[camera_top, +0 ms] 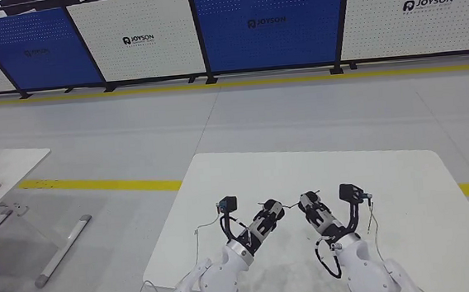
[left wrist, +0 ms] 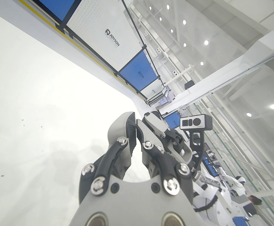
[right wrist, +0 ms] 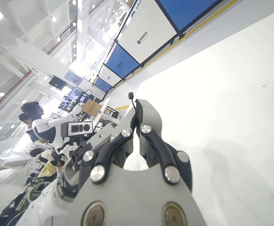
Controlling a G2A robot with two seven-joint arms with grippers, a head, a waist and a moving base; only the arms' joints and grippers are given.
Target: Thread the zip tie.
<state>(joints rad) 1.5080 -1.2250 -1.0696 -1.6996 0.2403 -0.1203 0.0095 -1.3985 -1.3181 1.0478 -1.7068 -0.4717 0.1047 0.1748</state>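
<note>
Both closed: left gripper (left wrist: pixel 136 125), and right gripper (right wrist: pixel 136 108) pinching the zip tie (right wrist: pixel 131 95) just behind its head.

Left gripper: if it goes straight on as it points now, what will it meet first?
Probably the right gripper, which sits just past the left gripper's tips and holds the zip tie; depth is unclear.

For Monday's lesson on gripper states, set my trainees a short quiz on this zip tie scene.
1. True or false: the right gripper is open.
2. What does the right gripper hold? A) a cable B) the zip tie C) nothing
3. Fill in: the gripper hangs above a white ____.
Key: 1 false; 2 B; 3 table.
</note>
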